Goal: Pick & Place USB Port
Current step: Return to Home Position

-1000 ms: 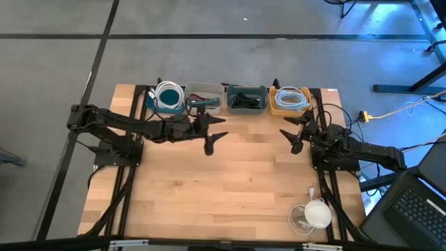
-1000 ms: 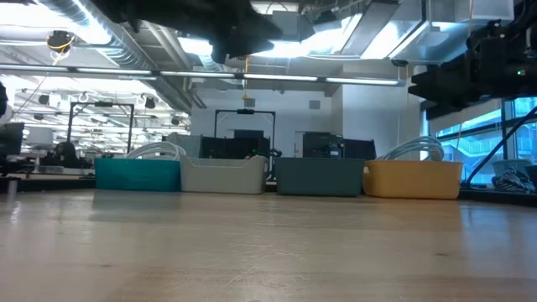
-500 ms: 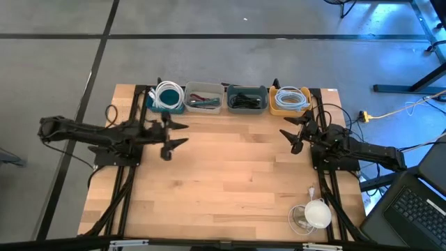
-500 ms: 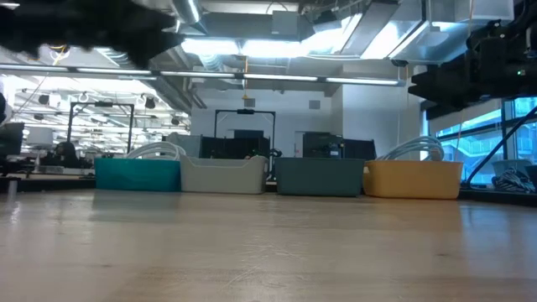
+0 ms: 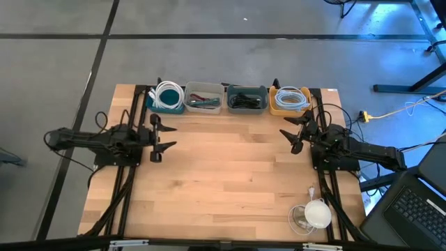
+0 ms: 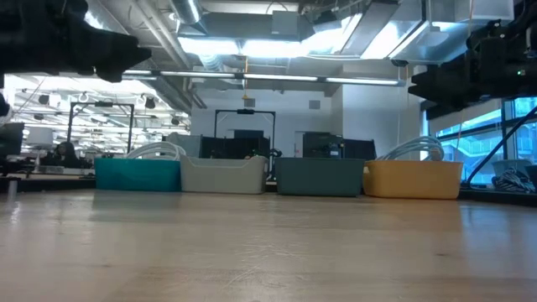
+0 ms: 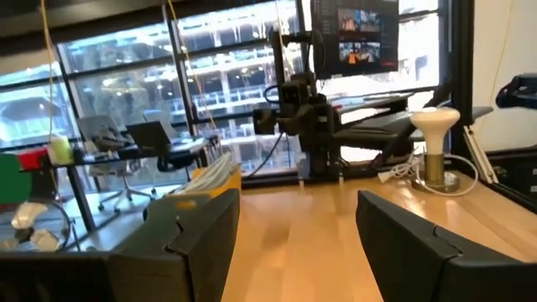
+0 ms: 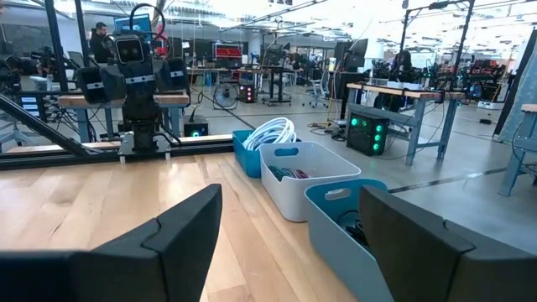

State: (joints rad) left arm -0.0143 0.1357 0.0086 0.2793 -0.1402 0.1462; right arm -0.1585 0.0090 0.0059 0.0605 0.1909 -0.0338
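**Both tools empty; left arm drawn back to the table's left edge**

The left tool has its fingers spread wide with nothing between them. It hangs over the left part of the table and points across toward the right arm. The right tool has its fingers wide and empty too. It sits over the right part of the table, just in front of the yellow bin.

Compared with one second ago, the left tool has withdrawn. It then reached out near the gray bin, and half a second ago it was partway back. Now its arm is folded by the left edge. We see no change in the right arm across the three high views.

Four bins stand side by side along the far edge: teal bin, gray bin, dark blue bin, yellow bin.
- The black USB cables lie inside the dark blue bin.
- The gray bin holds a tangle of dark and coloured cables.
- The teal and yellow bins each hold a white cable coil.

The only writing we find is on a lit screen in the left wrist view, beyond the table, and it is too small to read.

A white domed object stands near the table's near right corner.
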